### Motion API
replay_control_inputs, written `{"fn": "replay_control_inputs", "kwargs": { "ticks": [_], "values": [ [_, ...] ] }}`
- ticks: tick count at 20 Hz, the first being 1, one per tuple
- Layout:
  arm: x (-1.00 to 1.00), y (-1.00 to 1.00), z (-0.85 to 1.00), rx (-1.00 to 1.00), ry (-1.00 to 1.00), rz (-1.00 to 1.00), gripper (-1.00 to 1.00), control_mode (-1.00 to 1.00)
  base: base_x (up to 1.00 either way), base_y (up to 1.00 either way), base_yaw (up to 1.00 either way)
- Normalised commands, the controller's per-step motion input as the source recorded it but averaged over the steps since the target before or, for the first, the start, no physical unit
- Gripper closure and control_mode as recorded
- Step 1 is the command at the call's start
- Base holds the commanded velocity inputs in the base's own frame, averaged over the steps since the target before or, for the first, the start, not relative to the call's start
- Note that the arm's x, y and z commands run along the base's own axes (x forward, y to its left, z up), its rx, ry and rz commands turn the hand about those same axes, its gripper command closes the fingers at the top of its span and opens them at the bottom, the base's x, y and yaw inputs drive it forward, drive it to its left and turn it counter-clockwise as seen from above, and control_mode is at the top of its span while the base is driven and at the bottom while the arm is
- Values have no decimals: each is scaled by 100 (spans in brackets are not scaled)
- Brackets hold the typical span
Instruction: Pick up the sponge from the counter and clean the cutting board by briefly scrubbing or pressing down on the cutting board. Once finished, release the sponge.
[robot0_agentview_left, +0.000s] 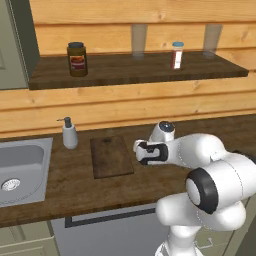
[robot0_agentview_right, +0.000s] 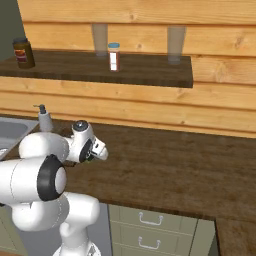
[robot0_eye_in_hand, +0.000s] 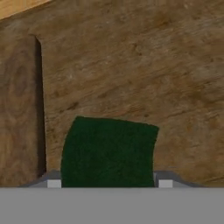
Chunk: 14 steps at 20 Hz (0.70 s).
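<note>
Nearest, in the hand view: small rectangular sponge with a dark green top (robot0_eye_in_hand: 108, 151) lying on the dark brown wood-plank counter (robot0_eye_in_hand: 144, 70), its near end running down between the two finger tips of the white arm's two-finger gripper (robot0_eye_in_hand: 109, 183). Light grey fingertips (robot0_eye_in_hand: 53, 183) standing one on each side of the sponge, close against its edges; whether clamped on it or merely alongside, cannot tell. Just left of the sponge, apart by a narrow strip of worktop, the raised edge of the flat dark brown wooden cutting board (robot0_eye_in_hand: 17, 109).

From the left base view: gripper hand low over the counter just right of the cutting board (robot0_agentview_left: 111, 156), sponge hidden beneath it. Board lying flat and bare between hand and grey metal sink (robot0_agentview_left: 25, 170) set in the worktop. Behind the board's left corner, a small grey soap dispenser (robot0_agentview_left: 69, 133) upright beside the sink.

Farthest: higher dark wooden shelf (robot0_agentview_left: 135, 70) against the plank wall, bearing a dark brown jar (robot0_agentview_left: 77, 59), a small red bottle with a white label (robot0_agentview_left: 176, 55) and two clear glasses (robot0_agentview_left: 138, 41).
</note>
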Motion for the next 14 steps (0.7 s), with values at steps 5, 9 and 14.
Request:
{"fn": "replay_control_inputs", "kwargs": {
  "ticks": [5,9,14],
  "values": [
    [0,30,55,11,6,-43,100,-100,0,0,0],
    [0,37,41,24,13,-42,100,-100,0,0,0],
    [-7,38,18,29,6,-26,100,-100,0,0,0]
  ]
}}
